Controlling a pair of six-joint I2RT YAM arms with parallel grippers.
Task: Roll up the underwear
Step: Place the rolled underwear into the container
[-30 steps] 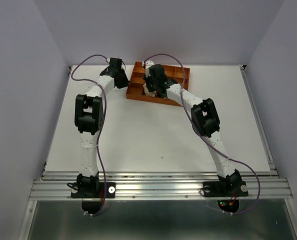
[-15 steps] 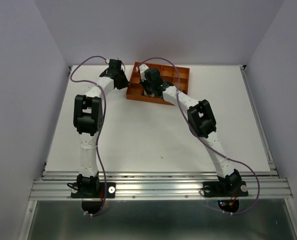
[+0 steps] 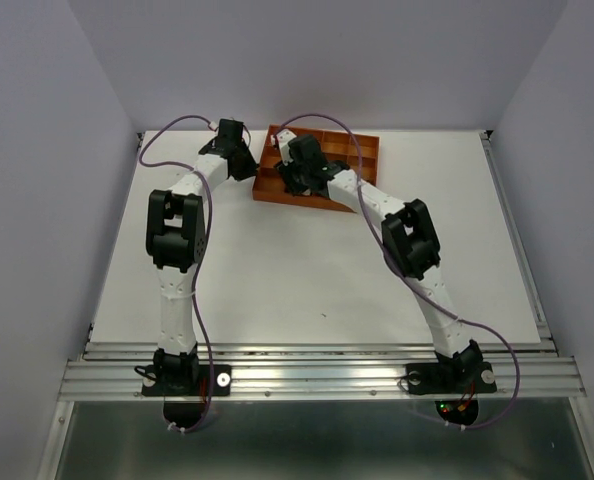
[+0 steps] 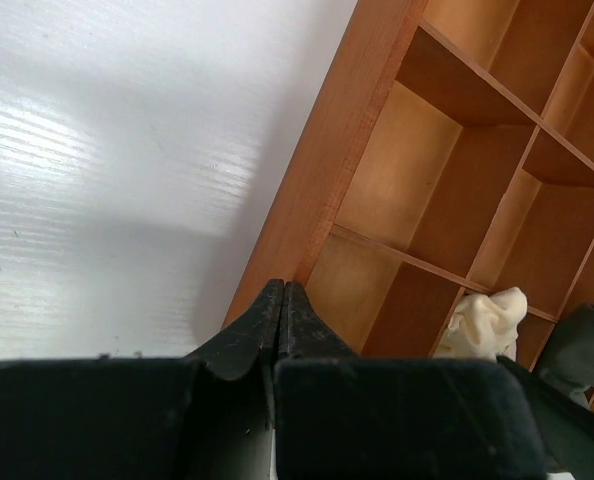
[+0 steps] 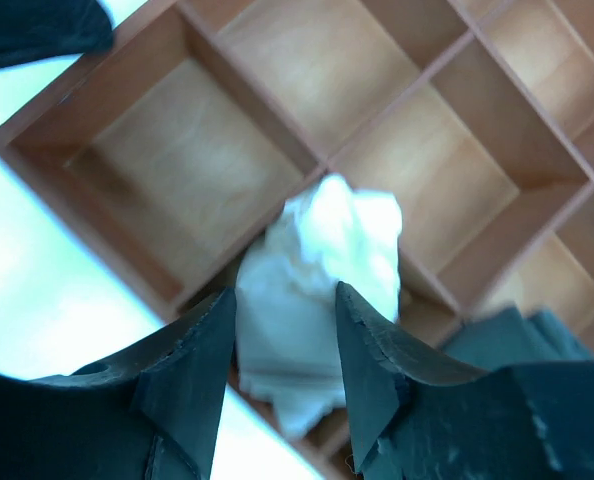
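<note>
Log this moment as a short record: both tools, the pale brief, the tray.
left tool: shut, holding nothing, tip at the tray's outer wall
right tool: open, above the tray, one finger on either side of the pale brief
pale brief: bunched up in the tray, near its edge
tray: orange-brown, grid of compartments, at the far side of the table
contact between right tool and brief: cannot tell
</note>
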